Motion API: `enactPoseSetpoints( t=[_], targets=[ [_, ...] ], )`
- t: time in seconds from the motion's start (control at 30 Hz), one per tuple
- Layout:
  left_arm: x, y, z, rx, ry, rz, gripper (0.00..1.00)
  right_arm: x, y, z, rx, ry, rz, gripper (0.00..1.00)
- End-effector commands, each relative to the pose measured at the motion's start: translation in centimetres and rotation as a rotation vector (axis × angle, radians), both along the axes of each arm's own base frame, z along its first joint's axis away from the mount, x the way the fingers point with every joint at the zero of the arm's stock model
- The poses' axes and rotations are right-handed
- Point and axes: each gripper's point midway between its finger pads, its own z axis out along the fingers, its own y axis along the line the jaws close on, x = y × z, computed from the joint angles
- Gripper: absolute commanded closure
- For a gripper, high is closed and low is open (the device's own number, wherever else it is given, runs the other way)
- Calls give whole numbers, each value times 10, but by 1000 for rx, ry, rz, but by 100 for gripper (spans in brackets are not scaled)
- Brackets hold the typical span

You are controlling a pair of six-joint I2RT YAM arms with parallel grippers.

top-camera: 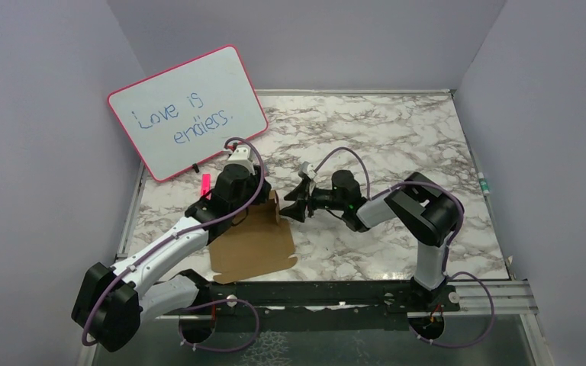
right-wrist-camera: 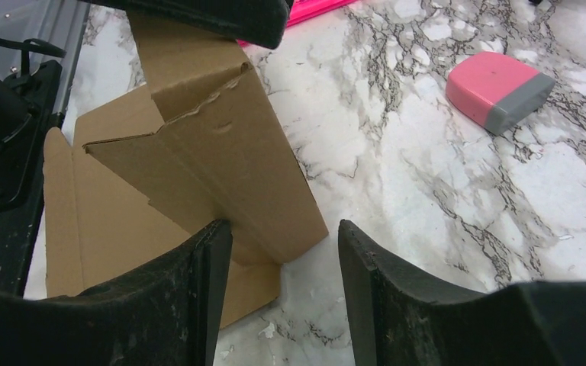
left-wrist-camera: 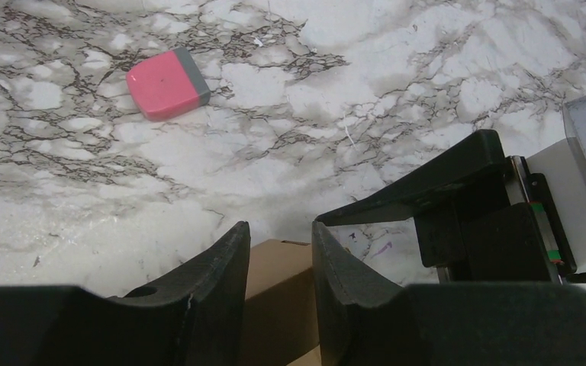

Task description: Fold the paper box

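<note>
The paper box [top-camera: 252, 244] is a brown cardboard piece lying flat near the table's front, with one creased flap standing up at its far right corner. My left gripper [top-camera: 265, 198] reaches in from the left, and its jaws close on the top of that raised flap [left-wrist-camera: 278, 274]. In the right wrist view the flap [right-wrist-camera: 236, 152] stands like a tent, with a left gripper finger [right-wrist-camera: 198, 15] over its top. My right gripper [right-wrist-camera: 284, 232] is open at the flap's lower right corner. Its left finger [right-wrist-camera: 206, 259] is against the cardboard, and it shows in the top view [top-camera: 290, 206].
A pink and grey eraser [left-wrist-camera: 168, 84] lies on the marble behind the box, also in the right wrist view [right-wrist-camera: 500, 90]. A pink-framed whiteboard [top-camera: 187, 110] leans at the back left, with a pink marker [top-camera: 205, 184] in front of it. A black rail [top-camera: 336, 293] runs along the near edge.
</note>
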Motion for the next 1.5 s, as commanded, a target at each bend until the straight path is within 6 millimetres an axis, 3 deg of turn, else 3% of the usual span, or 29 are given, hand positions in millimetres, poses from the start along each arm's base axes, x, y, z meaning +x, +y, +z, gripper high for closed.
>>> enactPoseSetpoints(
  t=[0.0,0.23,0.53,0.97,1.07,1.23,1.47],
  targets=[
    [-10,-10,-11,-39,50,-53,64,8,11,19,37,-63,-41,41],
    [-13,-16,-16,-51,73,-82,64,13,9,26,68,-93,-117,41],
    [-11,-18,-19,-66,79,-69,65,-1,19,35,103,-115,-59,39],
    [-5,-22,-23,-65,91,-67,66,1,25,32,111,-147,-51,32],
    [2,-18,-12,-34,66,-46,65,1,22,26,106,-140,-66,32],
    [10,-8,22,4,5,-13,57,-2,20,21,101,-134,-63,32],
    [3,24,45,83,-18,83,45,-3,24,20,94,-129,-36,32]
  ],
)
